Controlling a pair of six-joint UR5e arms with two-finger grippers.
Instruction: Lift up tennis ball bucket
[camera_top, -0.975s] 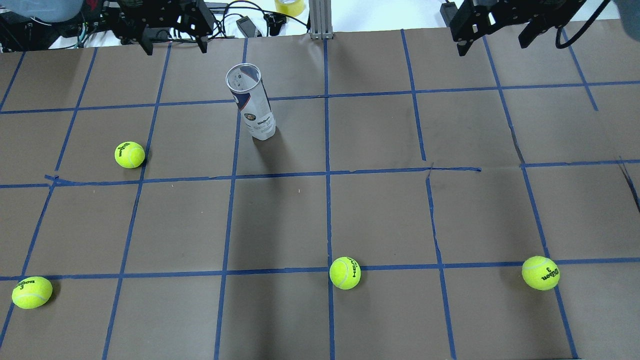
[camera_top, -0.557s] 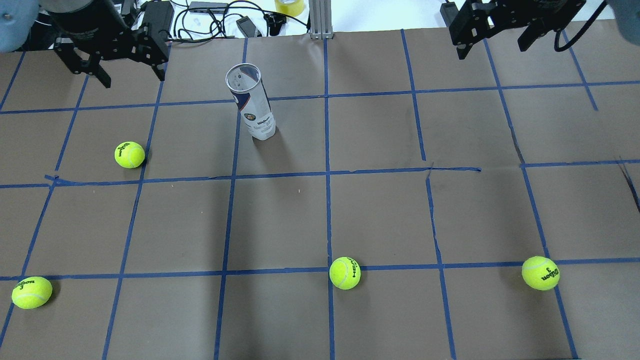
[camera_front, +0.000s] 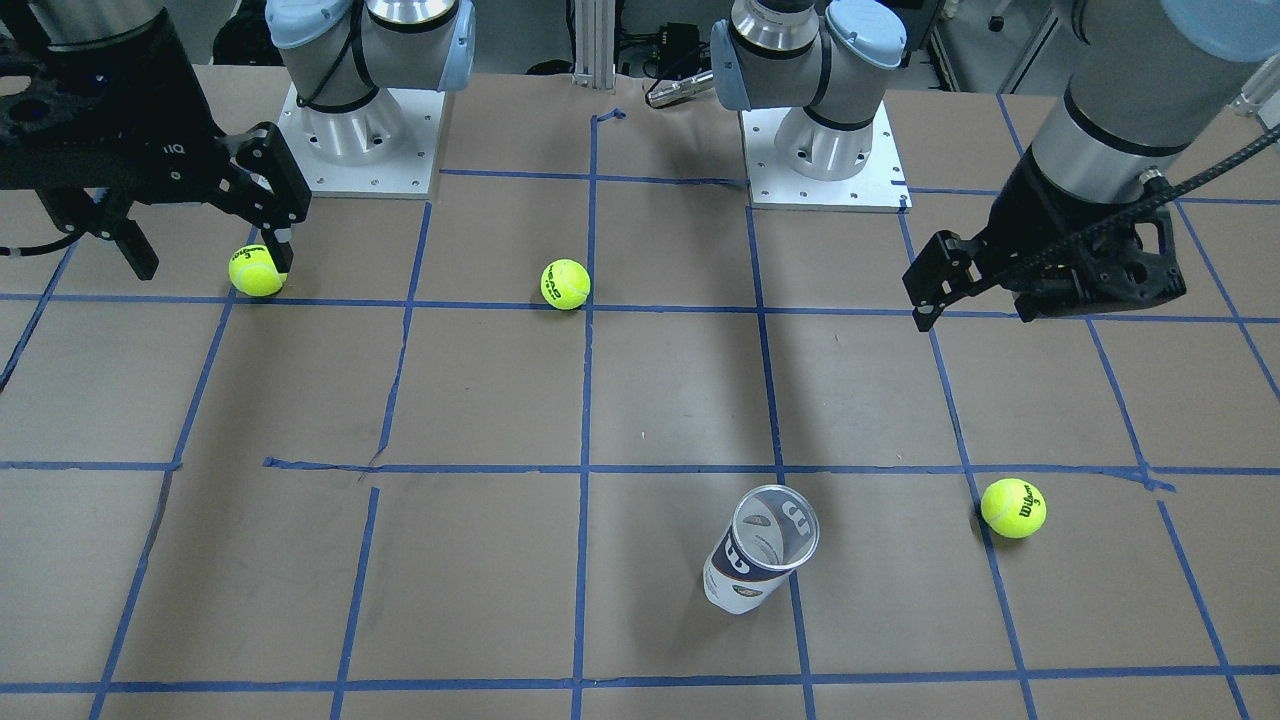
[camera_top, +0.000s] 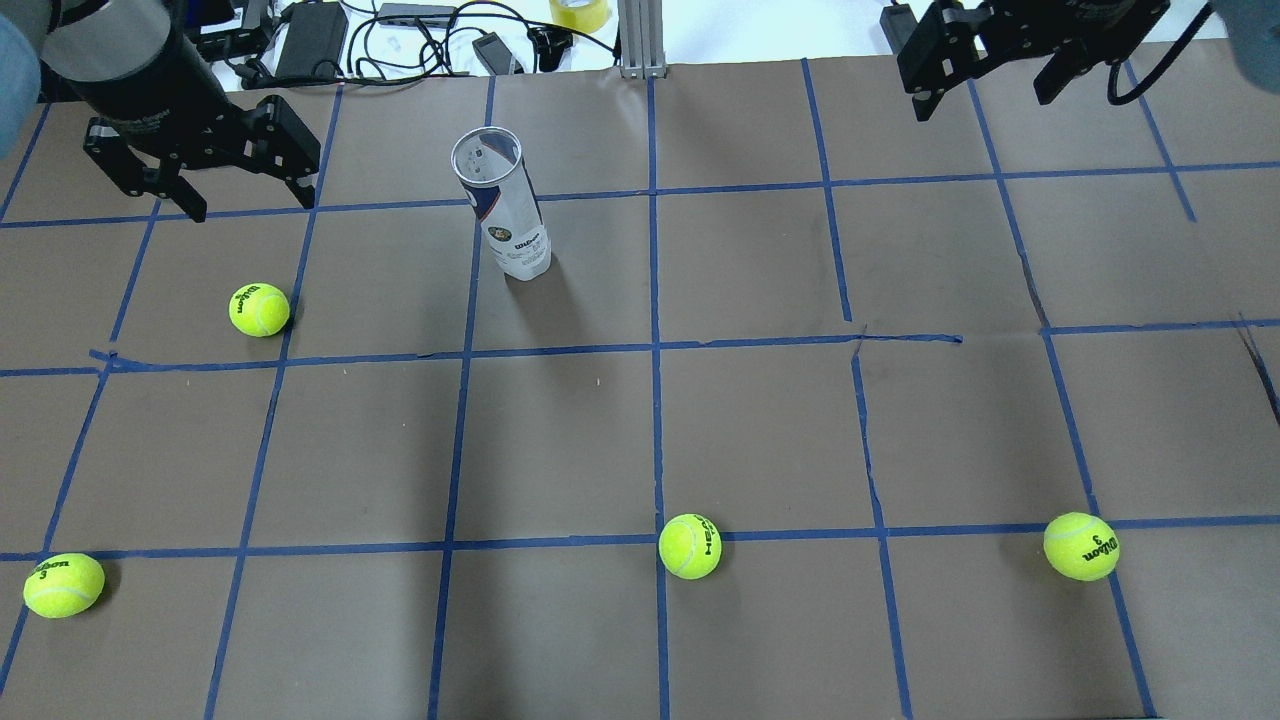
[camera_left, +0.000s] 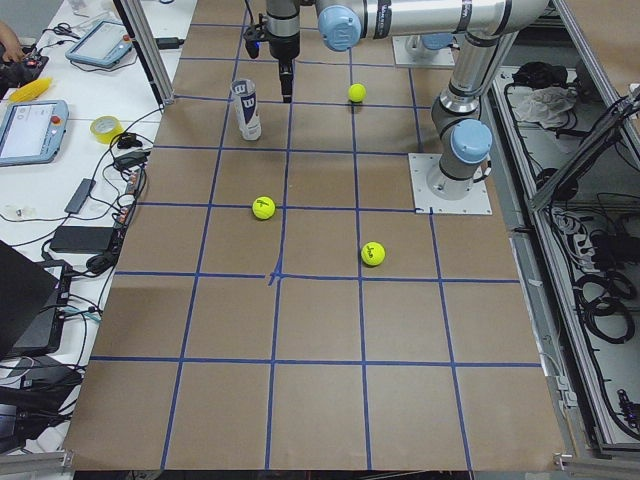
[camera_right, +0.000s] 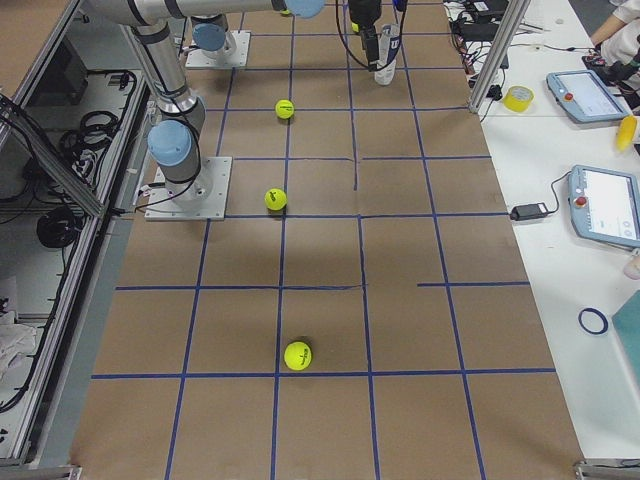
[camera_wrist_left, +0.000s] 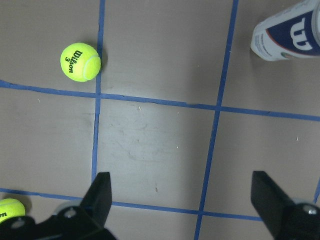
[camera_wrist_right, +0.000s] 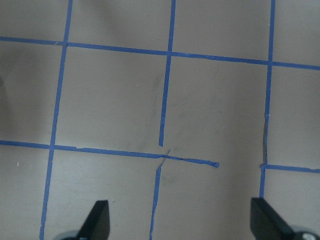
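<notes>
Left hand (camera_top: 250, 205) has swung leftward, fingers spread; the clear, white-and-navy tennis ball bucket (camera_top: 508, 212) stands upright.

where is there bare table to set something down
Widest bare stretch: the right half, between the right gripper and the right-hand ball. The middle squares between the tennis ball bucket and the Head ball are bare too. The left side is tighter: the left gripper hangs open by the left ball, with a corner ball nearer the robot.
</notes>
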